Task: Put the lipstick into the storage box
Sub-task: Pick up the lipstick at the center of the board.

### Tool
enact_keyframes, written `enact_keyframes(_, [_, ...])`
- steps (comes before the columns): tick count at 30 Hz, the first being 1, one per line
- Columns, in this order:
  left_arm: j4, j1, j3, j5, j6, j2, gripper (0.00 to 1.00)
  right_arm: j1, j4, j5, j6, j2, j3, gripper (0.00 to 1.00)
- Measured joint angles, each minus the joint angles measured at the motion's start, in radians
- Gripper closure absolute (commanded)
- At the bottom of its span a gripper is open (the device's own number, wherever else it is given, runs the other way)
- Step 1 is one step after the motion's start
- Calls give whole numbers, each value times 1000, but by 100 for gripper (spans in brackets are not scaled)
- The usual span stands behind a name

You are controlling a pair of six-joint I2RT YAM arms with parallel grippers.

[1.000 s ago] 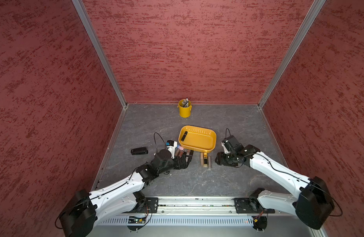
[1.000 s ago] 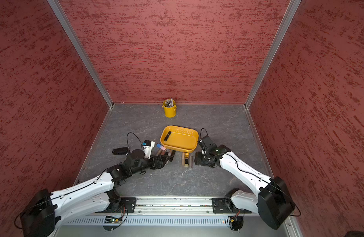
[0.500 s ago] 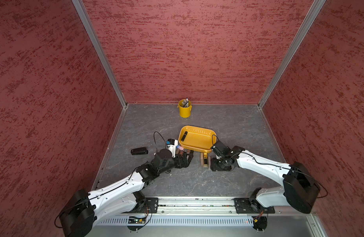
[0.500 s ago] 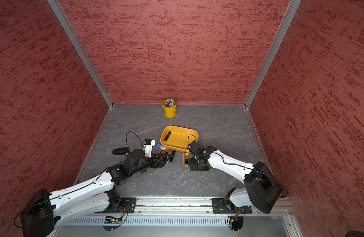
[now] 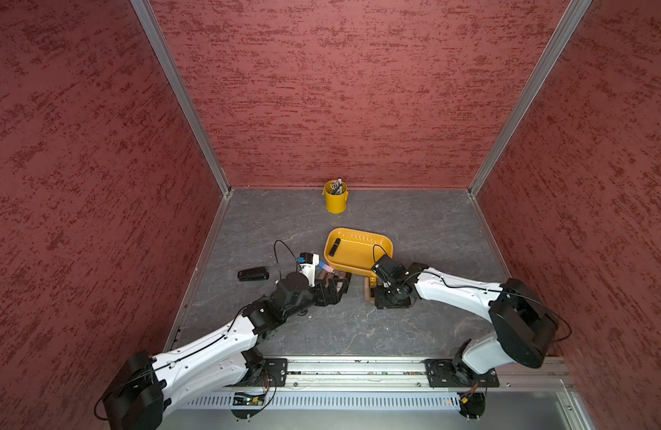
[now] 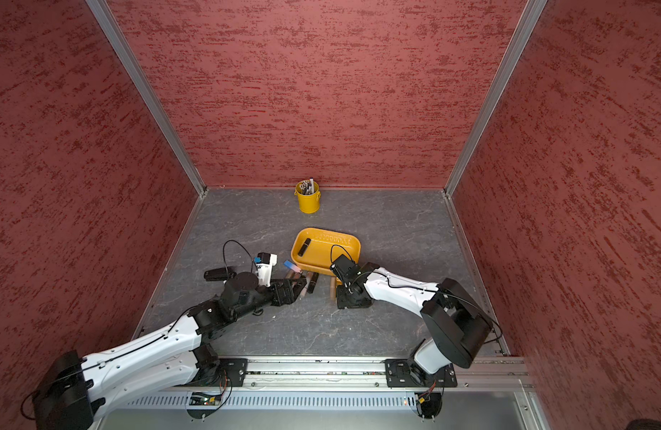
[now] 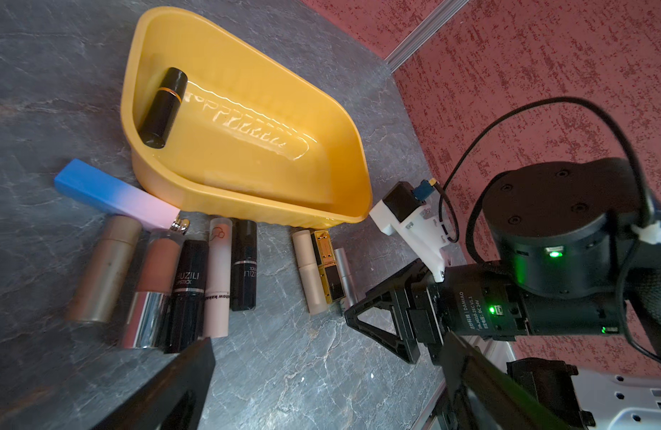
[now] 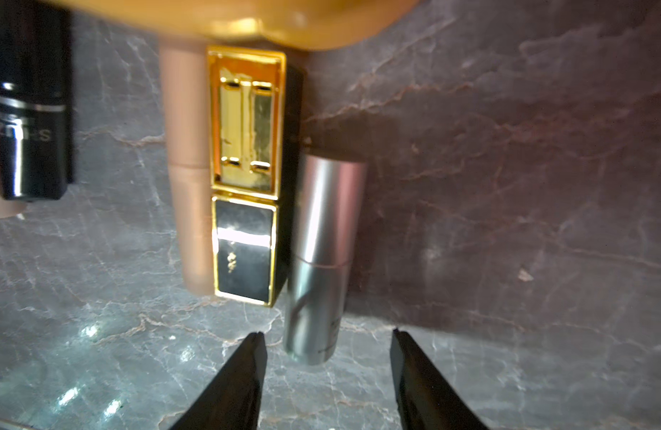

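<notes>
1. Silver lipstick [image 8: 323, 257]: lies flat on the grey table [image 8: 507, 223], just in front of the storage box [image 7: 247, 203]. It is the outermost of three: a gold-and-black lipstick [image 8: 247, 178] lies right against its side, and a beige tube [image 8: 187, 167] lies beyond that.
2. Long axis: runs from the right gripper [image 8: 327, 333] straight toward the box wall. The near end sits between the two fingertips, closer to the one on the gold-and-black side, so a grip would go across its width.
3. Right gripper: jaws partly spread, wider than the tube, with nothing pinched. No contact visible.
4. Left gripper [image 5: 340, 289]: fully spread and empty, well above the other row of lipsticks [image 7: 187, 290], apart from the silver one. The right arm is plainly the nearer.
5. Box: one black lipstick [image 7: 161, 108] lies inside at one end; the rest of the floor is bare.
6. Change: a second ago the right gripper stood off beside the box's near corner. It has since swung in and lined up on the three. Left arm has risen slightly; box and lipsticks have not shifted.
7. Judgement: closing comes next. The finger on the crowded side may snag the gold-and-black case.
</notes>
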Motion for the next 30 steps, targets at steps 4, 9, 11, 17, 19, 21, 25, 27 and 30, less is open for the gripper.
enact_keyframes(4, [-10, 0, 0, -8, 0, -23, 0, 0, 0, 12, -1, 22, 2, 46])
enact_keyframes(9, [-24, 0, 0, -19, 0, -43, 0, 1, 6, 29, -6, 52, 29, 48])
enact_keyframes(11, [-30, 0, 0, -21, 0, -47, 0, 2, 14, 34, -10, 66, 39, 50])
enact_keyframes(17, [-51, 0, -1, -24, 0, -57, 0, 3, 21, 38, -21, 101, 62, 58])
enact_keyframes(19, [-57, 0, -2, -26, 0, -61, 0, 4, 21, 41, -24, 105, 65, 61])
enact_keyframes(21, [-61, 0, -2, -26, 0, -65, 0, 4, 22, 43, -24, 106, 66, 63])
enact_keyframes(25, [-62, 0, -2, -29, 0, -70, 0, 4, 23, 45, -24, 106, 65, 67])
enact_keyframes(27, [-63, 0, -2, -32, 0, -70, 0, 4, 24, 45, -24, 106, 64, 69])
enact_keyframes(30, [-63, 0, -2, -37, 0, -70, 0, 4, 26, 49, -24, 104, 60, 72])
